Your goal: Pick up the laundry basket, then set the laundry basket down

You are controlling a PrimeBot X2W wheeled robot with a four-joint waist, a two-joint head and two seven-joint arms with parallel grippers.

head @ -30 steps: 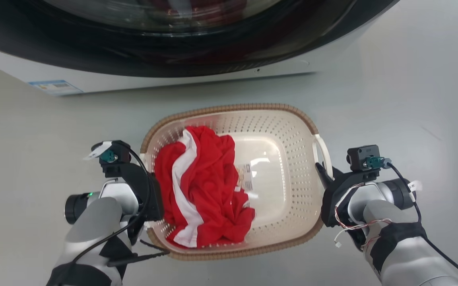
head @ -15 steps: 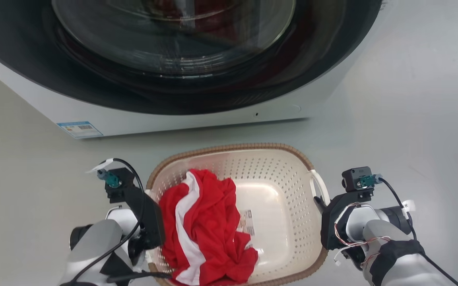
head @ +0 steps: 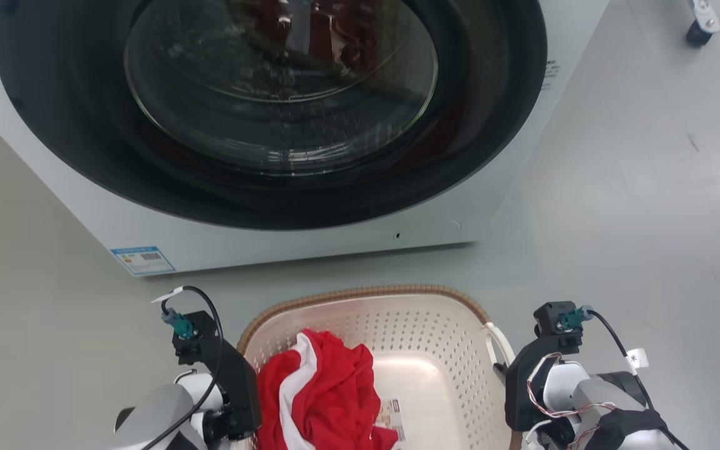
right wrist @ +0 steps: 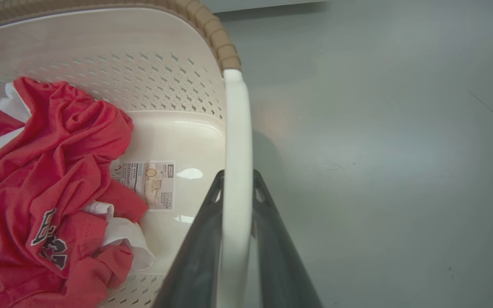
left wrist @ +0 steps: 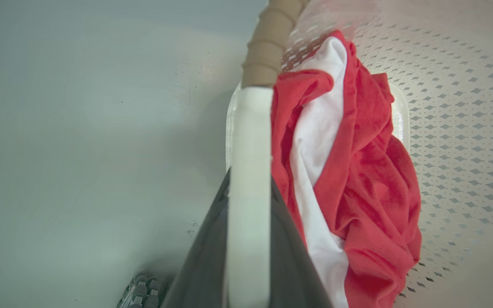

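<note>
Directly before a washing machine (head: 272, 125), laundry basket (head: 422, 325) holding a red-and-white jersey (right wrist: 58, 171), left gripper (left wrist: 249, 182) clamped on its left handle (left wrist: 250, 128) — right gripper (right wrist: 238, 175) clamped on its right handle (right wrist: 238, 115).

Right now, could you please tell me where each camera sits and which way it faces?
Head view: on the head, facing forward and down at the washing machine and laundry basket; both arms show low.
Left wrist view: on the left wrist, looking along the left gripper, shut on a white handle.
Right wrist view: likewise along the right gripper, on the other handle.
Shared: both wrist views show the red garment.
</note>
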